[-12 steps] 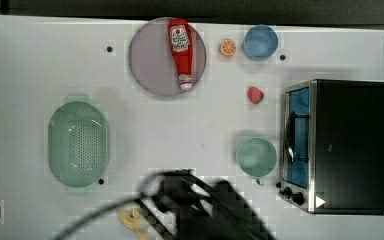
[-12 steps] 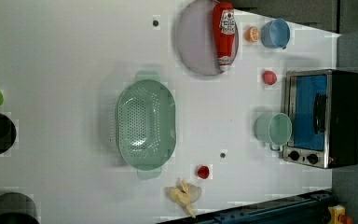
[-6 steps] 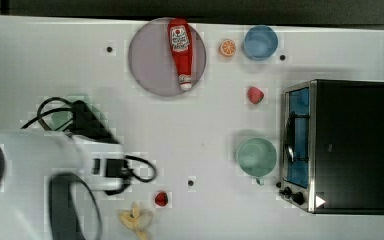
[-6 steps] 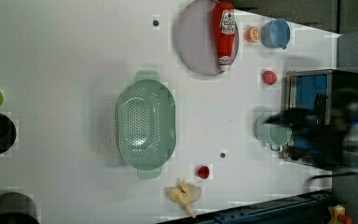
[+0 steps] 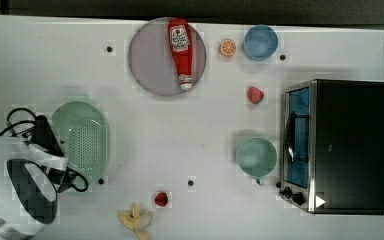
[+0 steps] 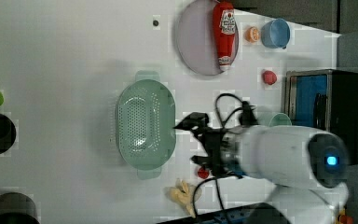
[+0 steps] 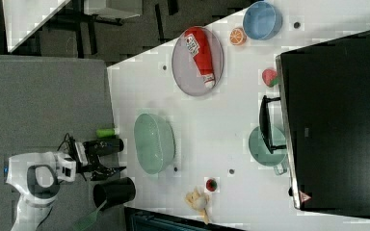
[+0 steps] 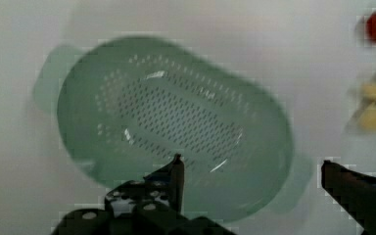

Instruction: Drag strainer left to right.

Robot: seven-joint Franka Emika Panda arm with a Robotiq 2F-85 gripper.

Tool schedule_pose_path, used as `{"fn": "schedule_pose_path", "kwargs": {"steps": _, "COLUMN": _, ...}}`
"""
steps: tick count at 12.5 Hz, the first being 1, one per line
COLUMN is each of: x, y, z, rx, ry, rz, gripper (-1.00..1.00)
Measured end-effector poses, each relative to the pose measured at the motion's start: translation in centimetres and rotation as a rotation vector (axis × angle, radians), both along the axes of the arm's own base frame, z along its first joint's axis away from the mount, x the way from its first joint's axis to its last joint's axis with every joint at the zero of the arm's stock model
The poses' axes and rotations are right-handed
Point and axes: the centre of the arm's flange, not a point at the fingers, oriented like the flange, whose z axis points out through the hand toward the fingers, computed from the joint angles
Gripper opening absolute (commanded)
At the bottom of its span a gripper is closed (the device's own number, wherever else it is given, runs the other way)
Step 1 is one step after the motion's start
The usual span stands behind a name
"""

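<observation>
Over the strainer (image 8: 176,127), open hand (image 8: 252,169) newly arrived, strainer unmoved

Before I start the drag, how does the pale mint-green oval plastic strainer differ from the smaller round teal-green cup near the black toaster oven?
The pale mint-green oval plastic strainer is oval and clearly larger; the round teal-green cup is round and smaller. The strainer's base is a grid of small holes; the cup's inside is plain. In the top view the strainer lies at the left, the cup right beside the black toaster oven. Both are green, open side up, and empty.
</observation>
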Motion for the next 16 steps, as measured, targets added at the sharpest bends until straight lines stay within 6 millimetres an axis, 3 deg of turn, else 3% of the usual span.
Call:
{"fn": "schedule_pose_path", "kwargs": {"steps": 2, "x": 0.3, "y": 1.7, "z": -2.5, "rx": 0.044, "ry": 0.017, "rz": -0.114, "gripper": 1.0}}
{"fn": "schedule_pose_path", "kwargs": {"steps": 5, "x": 2.8, "y": 1.9, "z": -7.3, "rx": 0.116, "ry": 0.015, "rz": -0.269, "gripper": 1.0}}
{"fn": "schedule_pose_path", "kwargs": {"steps": 7, "x": 3.8, "y": 1.2, "z": -12.2, "rx": 0.152, "ry": 0.04, "rz": -0.325, "gripper": 1.0}}
{"fn": "schedule_pose_path", "kwargs": {"steps": 10, "x": 3.2, "y": -0.5, "z": -17.9, "rx": 0.134, "ry": 0.103, "rz": -0.373, "gripper": 1.0}}
{"fn": "schedule_pose_path", "kwargs": {"steps": 16, "x": 4.2, "y": -3.9, "z": -21.3, "rx": 0.081, "ry": 0.058, "rz": -0.391, "gripper": 1.0}}
